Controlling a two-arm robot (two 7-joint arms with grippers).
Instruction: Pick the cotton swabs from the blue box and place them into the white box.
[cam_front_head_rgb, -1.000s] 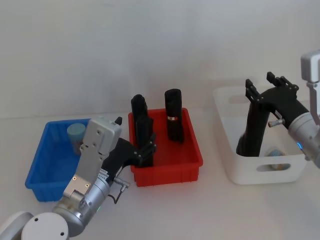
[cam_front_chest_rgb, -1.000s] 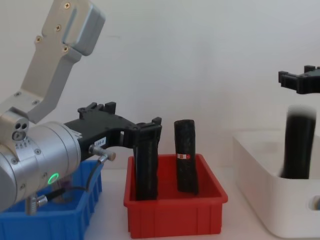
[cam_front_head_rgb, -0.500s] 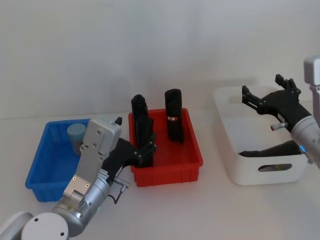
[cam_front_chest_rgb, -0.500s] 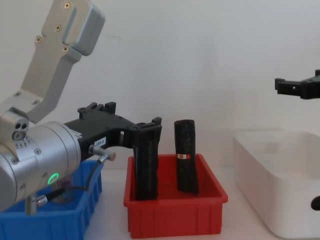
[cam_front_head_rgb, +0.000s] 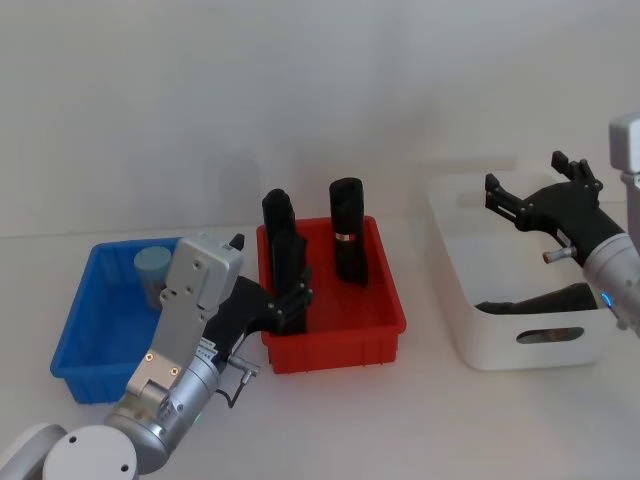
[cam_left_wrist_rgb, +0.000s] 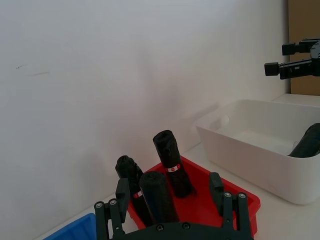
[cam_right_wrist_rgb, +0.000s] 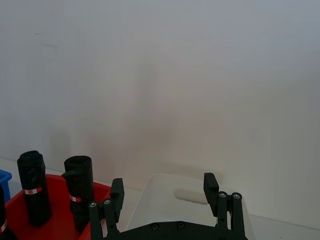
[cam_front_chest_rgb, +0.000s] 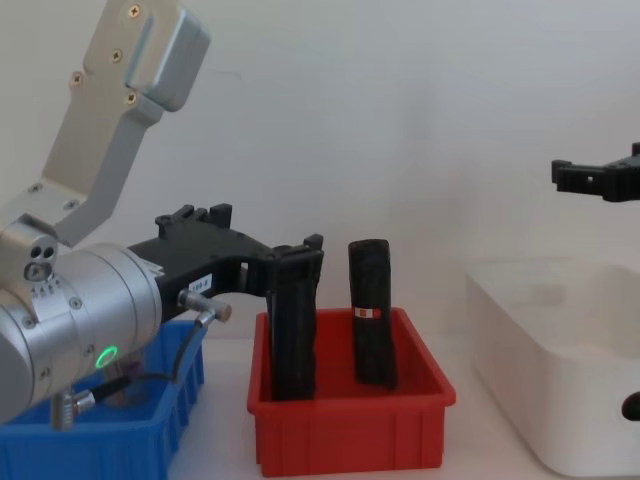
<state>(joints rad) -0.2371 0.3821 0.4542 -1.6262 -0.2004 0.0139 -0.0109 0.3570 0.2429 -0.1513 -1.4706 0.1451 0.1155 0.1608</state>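
One jar of cotton swabs (cam_front_head_rgb: 152, 268) with a pale blue-grey lid stands in the far corner of the blue box (cam_front_head_rgb: 72, 318) at the left. My left gripper (cam_front_head_rgb: 292, 305) is open and empty at the front left of the red bin, to the right of the blue box. In the left wrist view its fingers (cam_left_wrist_rgb: 119, 192) are spread wide apart. My right gripper (cam_front_head_rgb: 523, 172) hangs open and empty above the white box (cam_front_head_rgb: 470, 335) at the right. A black cylinder (cam_front_head_rgb: 545, 298) lies on its side inside the white box.
The red bin (cam_front_head_rgb: 335, 350) sits between the two boxes and holds upright black cylinders (cam_front_head_rgb: 347, 240). One of them (cam_front_head_rgb: 285, 265) stands right at my left gripper. A plain wall runs behind the table.
A second ago a black cylinder stood upright in the white box under my right gripper. It has fallen flat, and the gripper has opened. The left arm has not moved.
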